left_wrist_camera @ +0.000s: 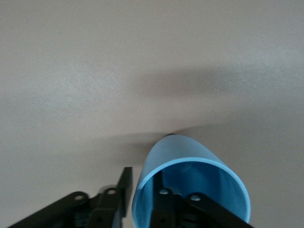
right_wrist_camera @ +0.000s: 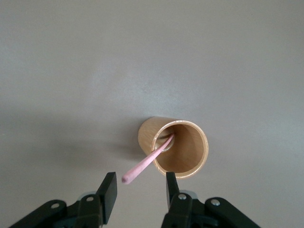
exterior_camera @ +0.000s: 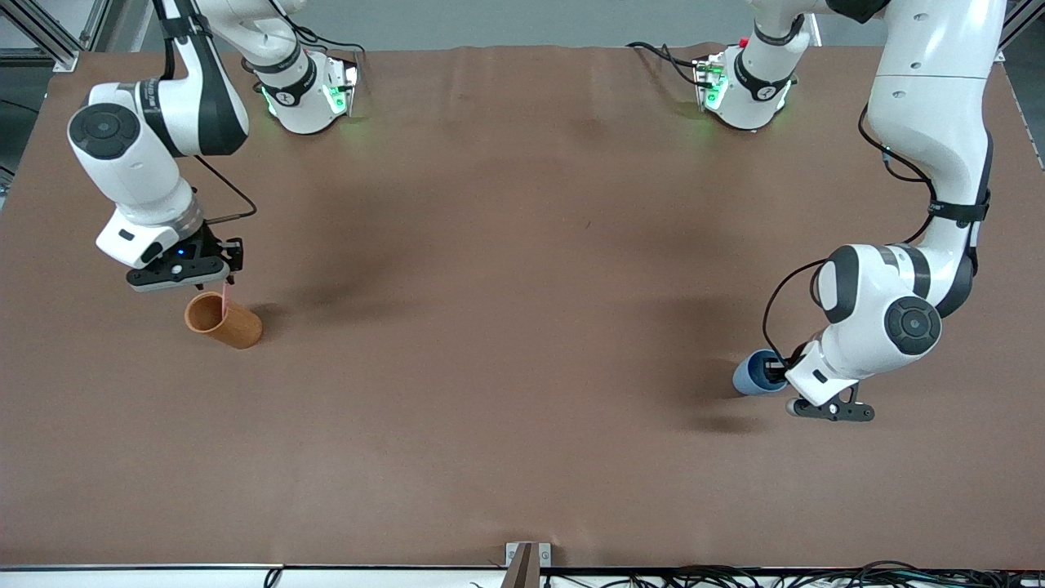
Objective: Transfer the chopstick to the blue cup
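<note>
You have a wide brown surface [exterior_camera: 506,327] before you, with both arms reaching down at its two ends, well apart from each other. At the right arm's end stands the orange-brown cup [exterior_camera: 222,321], a plain cylinder, upright, with its mouth open to the wrist camera. At the left arm's end stands the blue cup [exterior_camera: 758,372], tapered, nearer to the front camera than the orange-brown cup. Note that the left gripper [left_wrist_camera: 142,199] is down at the blue cup: in the left wrist view one finger sits inside the cup and the other just outside it, so the jaws are still open, closing on the cup's wall at the rim. The right gripper [right_wrist_camera: 137,190] hangs over the orange-brown cup, and its jaws stand apart on either side of the chopstick's upper end without visibly touching it; you should record them as open, holding nothing. The chopstick [right_wrist_camera: 147,165], thin and pink, is in the orange-brown cup: its lower end rests inside on the bottom, it leans against the rim, and its upper end juts out of the mouth into the gap between the right jaws.
</note>
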